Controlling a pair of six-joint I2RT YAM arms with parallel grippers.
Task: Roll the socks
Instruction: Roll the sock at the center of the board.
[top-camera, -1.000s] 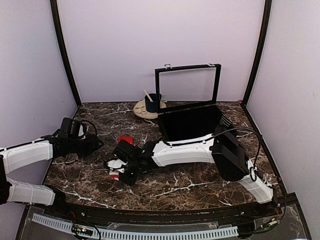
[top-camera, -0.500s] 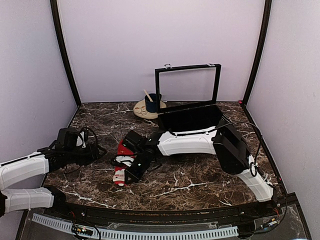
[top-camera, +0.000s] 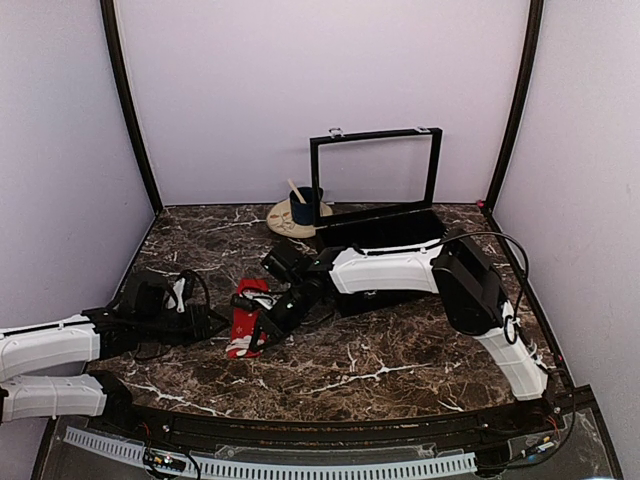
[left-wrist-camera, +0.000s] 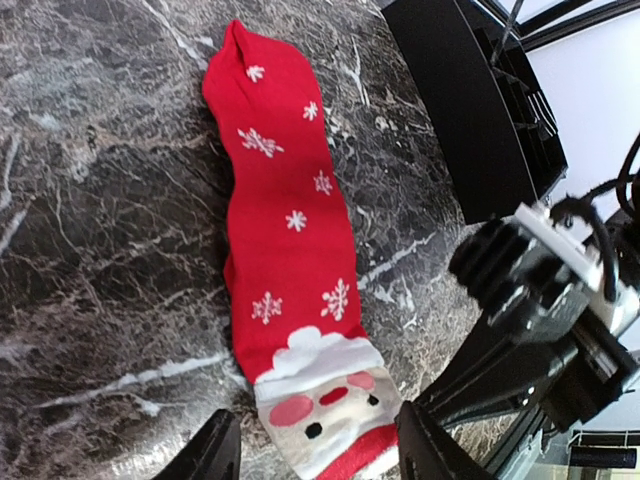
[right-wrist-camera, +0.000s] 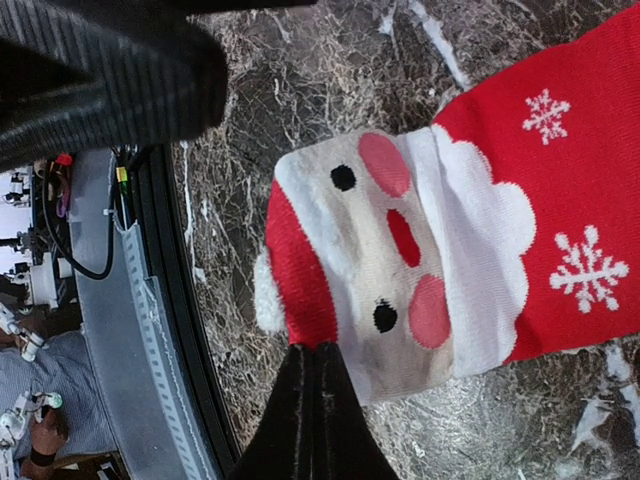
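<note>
The socks (top-camera: 246, 318) lie stretched out on the marble table as one red strip with white snowflakes (left-wrist-camera: 285, 230), with a Santa face at the near end (right-wrist-camera: 400, 250), lifted off the table at my right gripper. My left gripper (left-wrist-camera: 320, 455) is open and low over that Santa end, one finger on each side of it, touching nothing that I can see; from above it sits just left of the socks (top-camera: 213, 322). My right gripper (right-wrist-camera: 311, 352) is shut, its tips resting against the red hat edge of the socks.
An open black box (top-camera: 380, 245) with its lid upright (top-camera: 375, 168) stands behind the right arm, and shows at the top right in the left wrist view (left-wrist-camera: 470, 110). A dark blue mug on a beige plate (top-camera: 300, 208) sits at the back. The front rail (right-wrist-camera: 150, 330) runs close by.
The socks still lie stretched out. My right gripper has risen a little at their near end. My left arm has slid right up to the socks, its jaws a little narrower.
</note>
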